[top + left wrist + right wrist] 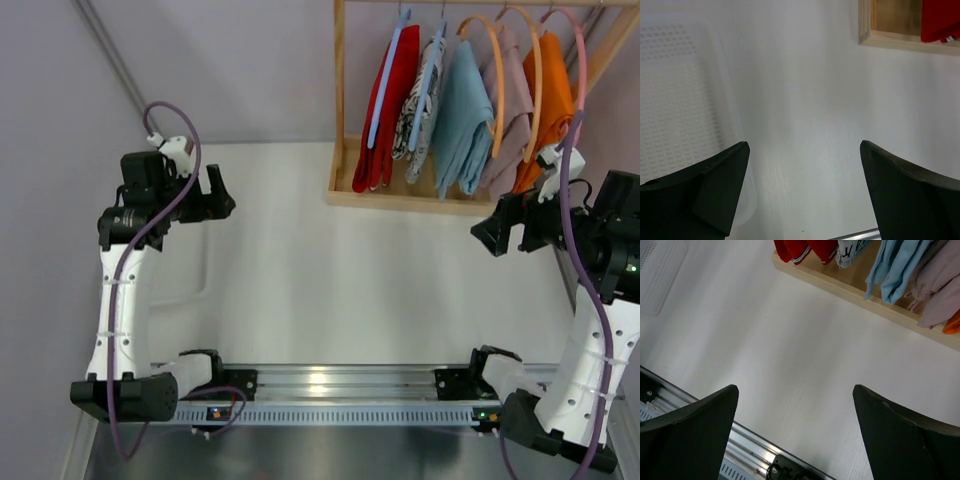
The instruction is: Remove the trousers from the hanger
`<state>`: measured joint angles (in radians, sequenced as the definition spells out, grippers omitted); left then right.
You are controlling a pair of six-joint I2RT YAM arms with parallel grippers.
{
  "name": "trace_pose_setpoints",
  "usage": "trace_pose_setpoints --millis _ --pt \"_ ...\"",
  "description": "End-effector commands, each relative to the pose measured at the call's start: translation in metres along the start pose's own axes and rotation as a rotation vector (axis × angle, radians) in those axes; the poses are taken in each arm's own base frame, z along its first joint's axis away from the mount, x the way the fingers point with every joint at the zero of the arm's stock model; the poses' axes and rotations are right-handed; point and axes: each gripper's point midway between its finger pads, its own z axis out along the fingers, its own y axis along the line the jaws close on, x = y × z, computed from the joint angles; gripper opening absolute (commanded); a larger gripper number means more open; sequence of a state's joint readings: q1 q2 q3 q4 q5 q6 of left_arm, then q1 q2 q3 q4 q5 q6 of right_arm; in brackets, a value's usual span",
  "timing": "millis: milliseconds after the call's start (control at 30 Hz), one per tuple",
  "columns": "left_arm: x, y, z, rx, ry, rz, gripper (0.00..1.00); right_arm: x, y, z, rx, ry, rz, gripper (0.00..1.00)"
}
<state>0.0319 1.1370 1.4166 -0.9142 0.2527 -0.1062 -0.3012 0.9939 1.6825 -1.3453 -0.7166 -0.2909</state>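
White counter is spread from the near edge to the lilac back wall. At that near edge an aluminium rail is seen, with both arm bases bolted to it. No maker's name can be read on rail or arms.

Further in, the left fingers are held wide apart above bare counter, gripping nothing; a perforated white basket is seen beside them in the left wrist view. The right fingers are likewise spread and empty, and are held just in front of the right end of a wooden rack.

On that rack, at the far right of the counter, the trousers are found, each pair draped over its own hanger. From left to right they are ranged as the red pair, the white pair with black print, the light blue pair, the dusty mauve pair and the orange pair. Each pair is hung with its long axis downward, its hem close to the rack's base.

The trousers are placed ahead of the right fingers and slightly above them, well apart from the left ones, so the right arm is judged the nearer, with the orange pair closest to it. Black marks are seen on the printed pair in the right wrist view, but no word can be made out
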Motion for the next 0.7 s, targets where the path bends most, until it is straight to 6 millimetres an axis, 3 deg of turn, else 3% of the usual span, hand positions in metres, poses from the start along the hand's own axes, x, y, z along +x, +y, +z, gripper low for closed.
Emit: trace_pose_setpoints --millis 0,33,100,133,200,233,267,300,333,367,500,667 --pt "-0.061 -0.011 -0.007 0.018 -0.138 -0.035 0.99 -0.004 -0.006 0.007 0.006 0.000 -0.027 0.99" --pt "-0.085 -0.019 -0.005 0.053 -0.164 -0.036 0.99 -0.004 -0.003 0.008 -0.011 0.005 -0.024 0.99" --pt "-0.111 -0.036 -0.006 0.125 -0.202 -0.056 0.99 -0.002 0.002 0.008 -0.040 0.012 -0.017 0.99" --pt "-0.136 -0.050 -0.017 0.184 -0.254 -0.057 0.99 0.000 0.003 0.008 -0.047 0.015 -0.013 0.99" --pt "-0.157 -0.065 -0.002 0.262 -0.258 -0.120 0.98 0.001 0.004 0.007 -0.043 0.012 -0.011 0.99" --pt "-0.174 -0.079 -0.012 0.319 -0.297 -0.117 0.96 0.002 0.003 0.008 -0.043 0.015 -0.008 0.99" --pt "-0.179 -0.094 0.000 0.360 -0.284 -0.133 0.94 0.003 0.003 0.007 -0.038 0.016 -0.003 0.99" --pt "-0.191 -0.103 -0.001 0.382 -0.324 -0.112 0.93 0.003 0.002 0.008 -0.032 0.017 -0.001 0.99" --pt "-0.199 -0.125 -0.009 0.421 -0.356 -0.083 0.92 0.003 0.002 0.008 -0.031 0.018 0.003 0.99" --pt "-0.203 -0.136 -0.003 0.449 -0.359 -0.081 0.91 0.003 0.001 0.009 -0.031 0.020 0.003 1.00" --pt "-0.228 -0.191 -0.013 0.608 -0.468 -0.061 0.90 -0.001 -0.005 0.008 -0.007 0.029 -0.005 0.99" --pt "-0.217 -0.271 -0.019 0.827 -0.462 -0.027 0.90 -0.010 -0.014 0.004 0.043 0.023 -0.022 0.99"
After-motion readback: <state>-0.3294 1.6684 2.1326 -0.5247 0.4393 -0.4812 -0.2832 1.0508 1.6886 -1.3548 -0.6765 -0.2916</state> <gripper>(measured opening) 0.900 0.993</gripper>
